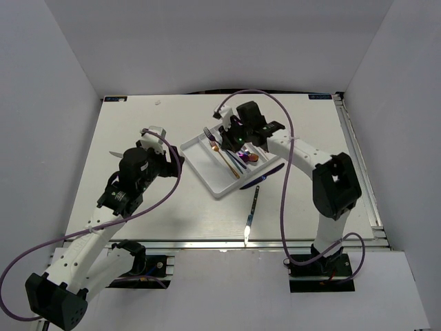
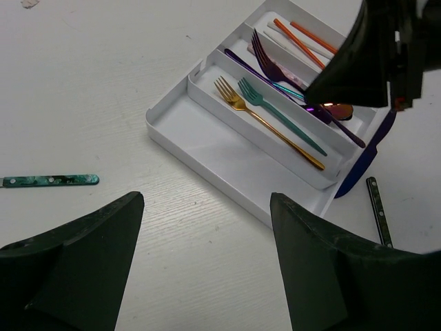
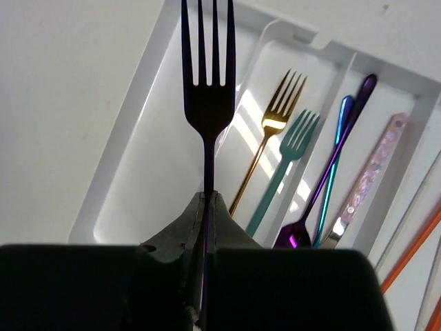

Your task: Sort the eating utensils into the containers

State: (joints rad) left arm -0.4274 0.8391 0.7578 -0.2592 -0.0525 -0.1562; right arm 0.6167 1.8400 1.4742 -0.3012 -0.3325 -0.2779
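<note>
The white tray [image 1: 205, 164] lies tilted at mid-table, its long compartments side by side. My right gripper [image 1: 236, 138] hovers over it, shut on the handle of a purple fork [image 3: 209, 89] whose tines point out over the tray's wide compartment [image 3: 155, 179]. A gold fork [image 3: 274, 131] and a teal fork [image 3: 289, 155] lie in one compartment. The one beside it holds a purple spoon [image 3: 329, 165] and a pink-handled knife [image 3: 372, 176]. Orange chopsticks [image 2: 298, 41] lie at the far side. My left gripper [image 2: 205, 207] is open above bare table, left of the tray [image 2: 207, 141].
A blue knife [image 2: 364, 160] lies against the tray's right side. A dark-handled knife [image 1: 251, 210] rests on the table near the front edge. A green-handled utensil [image 2: 52, 181] lies left of my left gripper. White walls enclose the table.
</note>
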